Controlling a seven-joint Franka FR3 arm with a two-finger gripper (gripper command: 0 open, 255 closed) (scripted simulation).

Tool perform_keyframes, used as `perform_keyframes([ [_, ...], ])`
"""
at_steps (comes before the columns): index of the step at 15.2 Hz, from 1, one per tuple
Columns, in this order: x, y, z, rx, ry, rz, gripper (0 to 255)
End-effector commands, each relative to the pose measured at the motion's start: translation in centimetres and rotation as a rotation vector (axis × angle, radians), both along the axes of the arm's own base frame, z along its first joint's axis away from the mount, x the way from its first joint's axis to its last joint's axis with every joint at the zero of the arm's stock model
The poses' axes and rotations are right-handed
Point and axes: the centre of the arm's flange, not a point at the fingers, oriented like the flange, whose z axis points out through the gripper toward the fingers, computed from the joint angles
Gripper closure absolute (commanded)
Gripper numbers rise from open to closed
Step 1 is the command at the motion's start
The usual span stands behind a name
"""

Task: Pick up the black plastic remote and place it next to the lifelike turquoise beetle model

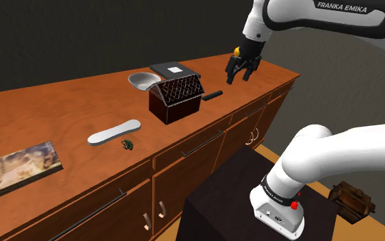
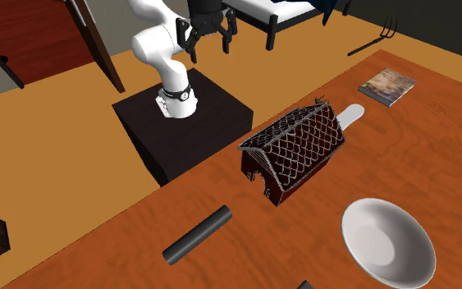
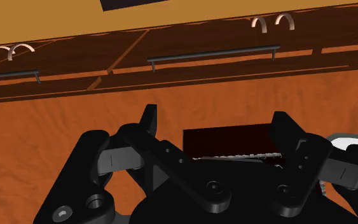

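Note:
The black remote (image 1: 213,94), a short dark bar, lies on the wooden counter (image 1: 61,113) just to the shoulder view's right of a brown mesh-covered house-shaped box (image 1: 177,96). In the second exterior view the remote (image 2: 198,234) lies away from the counter's front edge. The small turquoise beetle (image 1: 127,144) sits near the counter's front edge, beside a flat white oblong (image 1: 114,131). My gripper (image 1: 242,72) hangs open in the air above the counter's end, up and to the right of the remote, holding nothing. In the wrist view its fingers (image 3: 149,124) stand apart over the counter.
A white bowl (image 1: 143,81) and a dark flat box (image 1: 174,69) lie behind the house-shaped box. A picture book (image 1: 16,168) rests at the counter's far left. Drawers with bar handles (image 3: 212,54) run below the counter. A brown bag (image 1: 351,198) sits on the floor by the stand.

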Motion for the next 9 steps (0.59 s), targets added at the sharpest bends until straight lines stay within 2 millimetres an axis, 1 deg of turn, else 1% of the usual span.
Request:
perform_keyframes([
  [1, 0.0, 0.0, 0.0, 0.0, 0.0, 0.0, 0],
  [5, 4.3, -0.2, -2.9, -0.017, -0.008, -0.159, 0],
  [9, 8.6, -1.0, -5.7, -0.034, -0.017, -0.318, 0],
])
